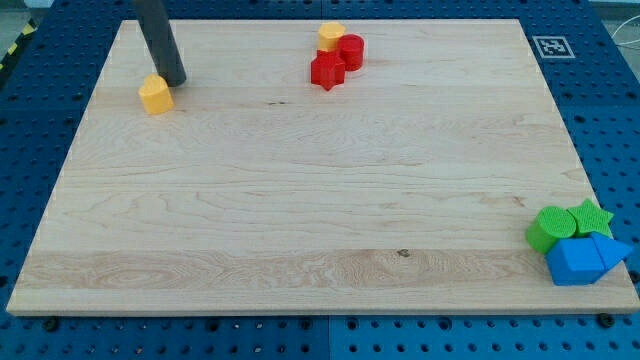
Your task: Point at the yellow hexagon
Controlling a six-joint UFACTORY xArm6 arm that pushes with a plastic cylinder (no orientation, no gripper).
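Currently my tip (175, 82) sits on the surface (300, 200) at the view's top left, just beside the yellow heart (155, 95), at its upper right; touching or not, can't tell. No hand on this rig, just a rod. Top centre: yellow block (331, 36), red cylinder (351, 51) and red star (326, 70) clustered. Bottom right: green cylinder (551, 229), green star (592, 217), blue cube (572, 261), blue wedge (607, 250). Only marking: fiducial tag (549, 46), top right corner; no readable text.

Wooden tabletop (300, 200) carries yellow block (155, 95) top left; yellow hexagon (331, 36), red cylinder (351, 51), red star (327, 71) clustered top centre; green cylinder (551, 228), green star (592, 217), blue blocks (580, 260) bottom right.
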